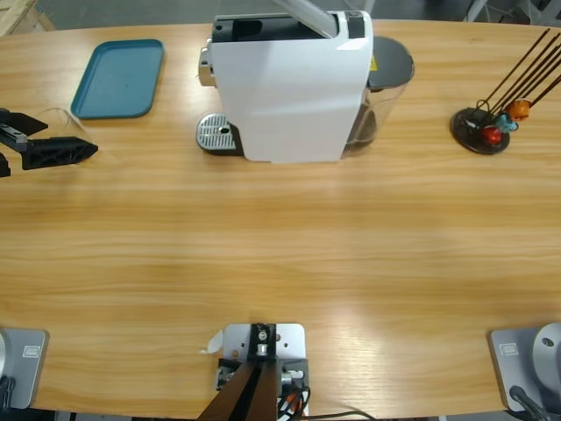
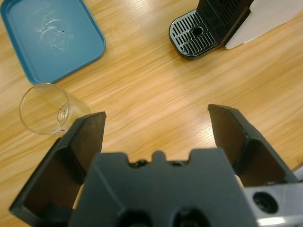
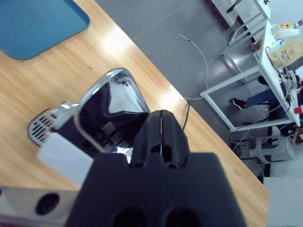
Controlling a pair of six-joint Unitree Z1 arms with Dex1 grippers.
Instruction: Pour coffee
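The left gripper is hovering spread just beside the empty glass tumbler by the blue tray; light, slippery, fragile, best gripped mid-wall. The right gripper is pressed together.

You see a smooth, varnished wooden table. The coffee machine has matt white plastic sides and a mirror-glossy chrome lever. The tumbler is clear glass.

Bright, even; glare on table.
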